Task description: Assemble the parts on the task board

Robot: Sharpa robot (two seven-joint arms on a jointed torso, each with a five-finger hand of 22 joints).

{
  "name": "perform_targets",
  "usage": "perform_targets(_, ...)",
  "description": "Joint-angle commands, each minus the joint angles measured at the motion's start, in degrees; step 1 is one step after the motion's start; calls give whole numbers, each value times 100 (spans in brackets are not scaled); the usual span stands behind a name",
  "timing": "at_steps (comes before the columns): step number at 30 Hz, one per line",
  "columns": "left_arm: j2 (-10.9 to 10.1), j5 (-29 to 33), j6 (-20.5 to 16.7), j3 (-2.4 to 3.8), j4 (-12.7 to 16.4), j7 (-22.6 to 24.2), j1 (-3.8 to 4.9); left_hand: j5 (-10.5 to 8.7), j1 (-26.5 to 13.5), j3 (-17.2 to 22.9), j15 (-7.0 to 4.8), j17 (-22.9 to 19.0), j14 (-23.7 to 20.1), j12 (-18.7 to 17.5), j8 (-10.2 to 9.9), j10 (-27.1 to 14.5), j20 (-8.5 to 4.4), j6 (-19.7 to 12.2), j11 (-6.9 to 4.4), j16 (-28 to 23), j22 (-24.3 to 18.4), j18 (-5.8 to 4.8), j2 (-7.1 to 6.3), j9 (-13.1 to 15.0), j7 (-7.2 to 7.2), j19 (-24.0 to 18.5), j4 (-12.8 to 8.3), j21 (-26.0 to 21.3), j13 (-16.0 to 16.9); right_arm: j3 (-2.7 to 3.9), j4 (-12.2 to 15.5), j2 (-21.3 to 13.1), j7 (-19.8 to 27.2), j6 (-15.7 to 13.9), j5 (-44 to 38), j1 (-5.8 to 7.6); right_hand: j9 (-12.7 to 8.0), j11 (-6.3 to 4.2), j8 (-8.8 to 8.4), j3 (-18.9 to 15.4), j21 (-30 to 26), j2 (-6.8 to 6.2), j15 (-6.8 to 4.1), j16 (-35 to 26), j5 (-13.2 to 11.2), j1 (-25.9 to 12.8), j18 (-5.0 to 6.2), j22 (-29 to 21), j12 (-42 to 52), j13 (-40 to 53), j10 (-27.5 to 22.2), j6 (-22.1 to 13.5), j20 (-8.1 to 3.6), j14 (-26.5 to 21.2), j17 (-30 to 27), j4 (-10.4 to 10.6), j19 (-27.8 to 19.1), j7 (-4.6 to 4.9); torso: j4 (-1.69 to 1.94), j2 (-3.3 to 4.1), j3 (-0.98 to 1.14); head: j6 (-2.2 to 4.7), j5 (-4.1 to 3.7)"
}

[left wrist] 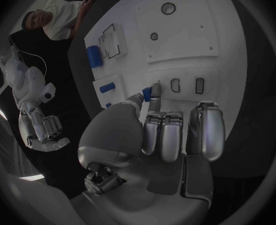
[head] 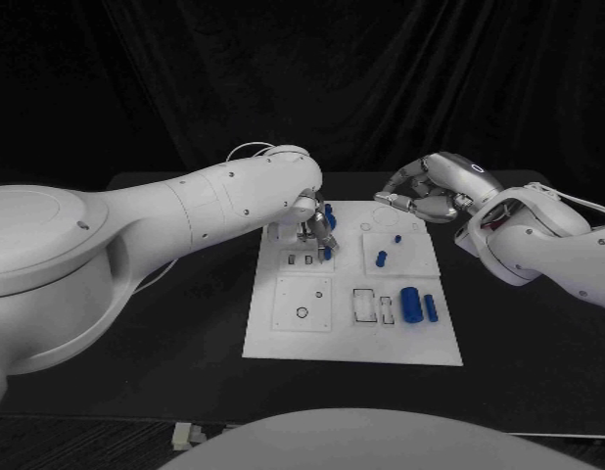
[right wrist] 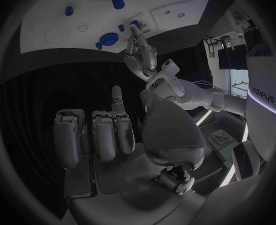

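The white task board (head: 352,333) lies in the middle of the black table. My left hand (head: 308,231) hovers over its far left section and pinches a small blue part (left wrist: 147,93) between thumb and a finger, close beside two small rectangular slots (left wrist: 175,85). My right hand (head: 424,192) floats above the table just beyond the board's far right corner, fingers curled in with nothing in them. A thick blue cylinder (head: 411,304) and a thin blue pin (head: 431,308) lie on the board's right side. A short blue part (head: 382,258) sits farther back.
Round holes (head: 302,313) and rectangular recesses (head: 365,305) mark the near half of the board. Black table surface (head: 529,343) surrounds the board on all sides. My left arm (head: 175,211) reaches in across the table's far left.
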Motion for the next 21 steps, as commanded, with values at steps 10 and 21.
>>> perform_targets(10, 55, 51, 69, 6, -54, -30, -27, 454, 249, 164, -8, 1509, 595, 20, -26, 588, -14, 39, -35, 15, 1110, -57, -59, 116, -35, 151, -226, -62, 1509, 4, 5, 1, -87, 83, -7, -18, 7, 48, 29, -42, -39, 14, 56, -22, -50, -57, -42, 1440, 15, 1507, 597, -15, 40, 581, 1424, 3, 523, -11, 2, 0, 1, -1, -4)
perform_targets(21, 26, 51, 52, 6, -5, -53, -34, 1033, 694, 747, -35, 1509, 595, 20, 37, 588, -40, 64, -63, 15, 1112, -55, -265, 360, -59, 158, -851, -93, 1509, 4, 6, -4, -97, 94, -7, -25, 12, 46, 44, -42, -51, 19, 55, -29, -59, -51, -38, 1436, 15, 1507, 597, -2, 41, 577, 1407, -1, 516, -14, 2, -1, 2, -1, 11)
